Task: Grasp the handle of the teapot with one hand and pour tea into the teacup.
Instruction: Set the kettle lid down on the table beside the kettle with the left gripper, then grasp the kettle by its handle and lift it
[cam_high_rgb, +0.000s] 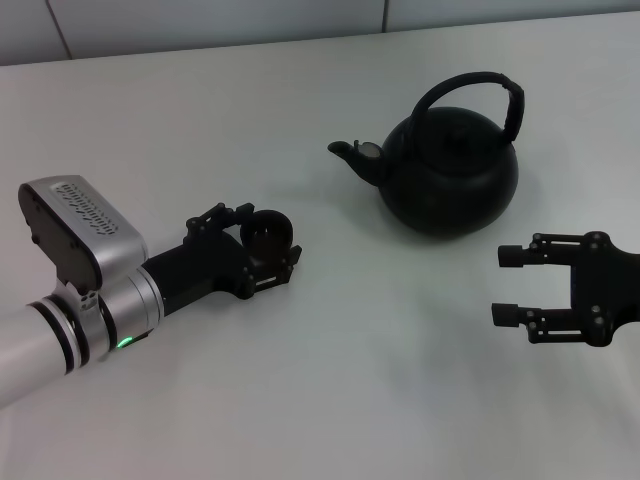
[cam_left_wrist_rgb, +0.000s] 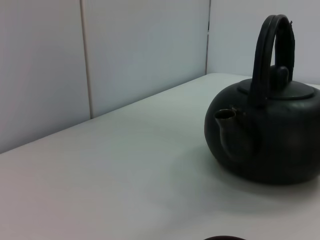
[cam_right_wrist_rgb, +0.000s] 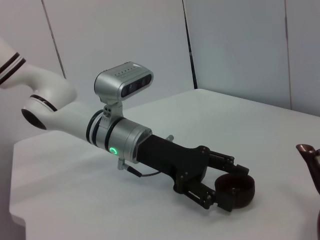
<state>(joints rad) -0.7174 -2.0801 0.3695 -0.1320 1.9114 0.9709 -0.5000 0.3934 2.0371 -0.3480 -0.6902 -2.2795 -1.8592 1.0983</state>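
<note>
Jaws first: your left gripper (cam_high_rgb: 268, 245) is opening around the teacup (cam_high_rgb: 269, 232), low on the table (cam_high_rgb: 330, 400), and your right gripper (cam_high_rgb: 508, 285) stands spread wide with nothing between its fingers, just in front of the teapot (cam_high_rgb: 450, 172) and apart from it. From the head view you get both arms at once, the pot upright at the far middle, its spout (cam_high_rgb: 350, 155) pointing toward your left arm. Your right wrist view shows the left gripper best: fingers on either side of the cup (cam_right_wrist_rgb: 235, 189), plus only a sliver of spout (cam_right_wrist_rgb: 307, 152). Your left wrist view shows the pot (cam_left_wrist_rgb: 267, 135) side-on with the handle (cam_left_wrist_rgb: 267, 50) arched upright over the lid knob, and only the cup's rim (cam_left_wrist_rgb: 224, 238).
</note>
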